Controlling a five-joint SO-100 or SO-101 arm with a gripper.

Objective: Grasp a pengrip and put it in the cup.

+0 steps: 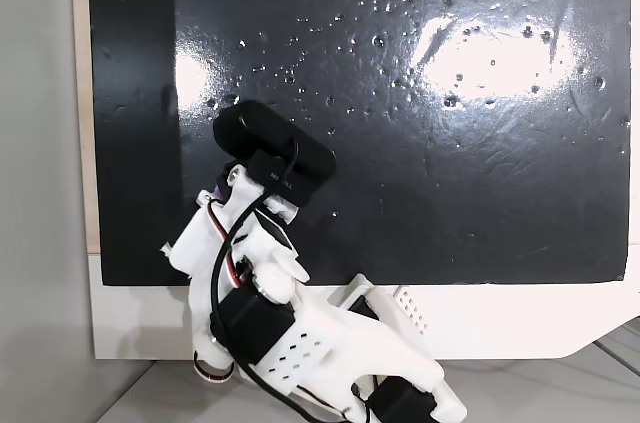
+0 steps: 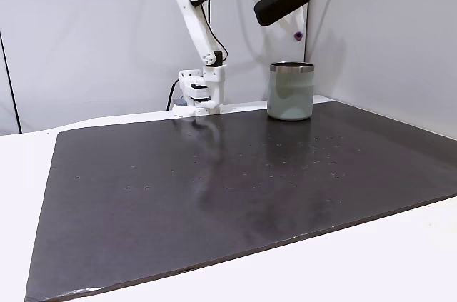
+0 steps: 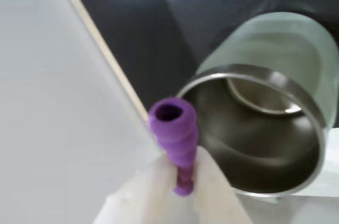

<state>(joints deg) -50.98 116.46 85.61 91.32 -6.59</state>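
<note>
Fixed view from above: white arm [image 1: 300, 333] at the lower left, reaching over the near-left corner of the black mat [image 1: 450, 193]. Black camera housing [image 1: 275, 153] rides on its wrist. A sliver of purple pengrip [image 1: 218, 190] shows just left of the housing, beside the white fingers; the jaws themselves are hidden here. The mat is glossy, with two bright light reflections and many small specks. It lies on a white table [image 1: 520, 328]; a pale wooden strip [image 1: 82, 93] runs along the mat's left edge.

Fixed view from the side: arm base [image 2: 200, 91] stands at the mat's far edge, the arm raised high and bent over to the right. Cup [image 2: 290, 91], pale grey-green with a steel rim, stands upright at the far edge of the mat [image 2: 214, 188], right of the base. The pengrip [image 2: 298, 34] hangs below the camera housing [image 2: 282, 1], above the cup's rim and clear of it. Grey wall panels [image 2: 93, 31] stand behind; the white table [image 2: 400, 259] borders the mat in front.

Wrist view: gripper [image 3: 183, 181] clamped on the pengrip [image 3: 174, 128], two white fingers [image 3: 153, 187] pinching its lower end; its hollow top points toward the camera. The cup [image 3: 275, 128] is to the right and beyond, its mouth open and steel interior visible, on the mat [image 3: 159, 23]. The pengrip is just left of the rim, not inside. Grey wall panel at left, with the wooden strip [image 3: 100, 44] between it and the mat.
</note>
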